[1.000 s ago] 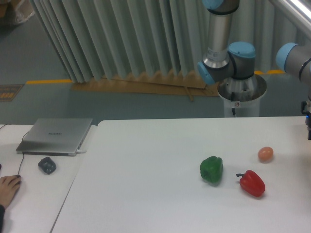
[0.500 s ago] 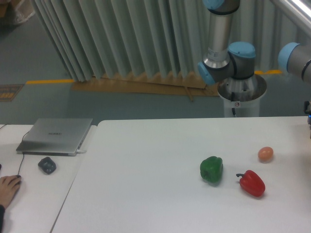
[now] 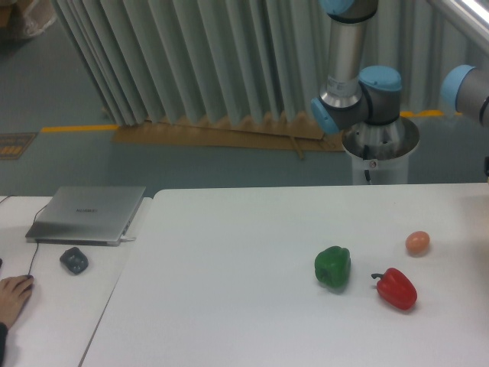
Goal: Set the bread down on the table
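Placing step on table [image 3: 229,290]: bread and gripper both out of frame, jaw state impossible to tell.

A: What's on the counter [image 3: 229,260]?
B: Two peppers side by side, right half: one [image 3: 332,267] left, other [image 3: 396,288] right. Egg [image 3: 417,242] just behind them.
A: Left of the counter?
B: Desk [image 3: 46,306], with laptop [image 3: 88,213] behind mouse [image 3: 74,260].

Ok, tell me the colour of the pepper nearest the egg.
Red pepper, seen in the fixed camera view.
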{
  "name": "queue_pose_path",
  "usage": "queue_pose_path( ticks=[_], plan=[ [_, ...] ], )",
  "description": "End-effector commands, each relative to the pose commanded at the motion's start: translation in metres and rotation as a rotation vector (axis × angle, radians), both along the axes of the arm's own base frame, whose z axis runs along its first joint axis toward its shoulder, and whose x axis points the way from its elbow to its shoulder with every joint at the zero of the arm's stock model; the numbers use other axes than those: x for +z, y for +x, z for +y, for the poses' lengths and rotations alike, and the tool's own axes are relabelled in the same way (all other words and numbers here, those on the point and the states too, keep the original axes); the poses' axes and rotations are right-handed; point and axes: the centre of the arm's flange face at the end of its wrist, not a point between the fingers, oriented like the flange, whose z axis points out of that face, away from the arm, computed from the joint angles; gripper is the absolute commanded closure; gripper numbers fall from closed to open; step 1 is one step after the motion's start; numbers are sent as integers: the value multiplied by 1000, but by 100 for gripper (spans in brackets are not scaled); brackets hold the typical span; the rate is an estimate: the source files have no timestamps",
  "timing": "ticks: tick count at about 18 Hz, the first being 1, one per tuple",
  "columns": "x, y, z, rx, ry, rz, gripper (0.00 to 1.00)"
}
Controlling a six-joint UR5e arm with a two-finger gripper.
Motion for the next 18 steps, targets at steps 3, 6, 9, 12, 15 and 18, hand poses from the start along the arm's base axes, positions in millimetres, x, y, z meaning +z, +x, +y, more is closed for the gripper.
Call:
queue_pose_path(
  ticks=[3, 6, 9, 12, 15, 18],
  plan=[
    [-9, 0, -13, -54, -65, -45, 0],
    [-22, 13, -31, -111, -192, -57, 0],
    [-25, 15, -39, -205, -301, -72, 0],
    [-22, 16, -50, -271, -362, -85, 0],
    [-30, 15, -61, -274, -409, -97, 0],
    [-43, 13, -69, -270, -418, -82, 0]
  ],
)
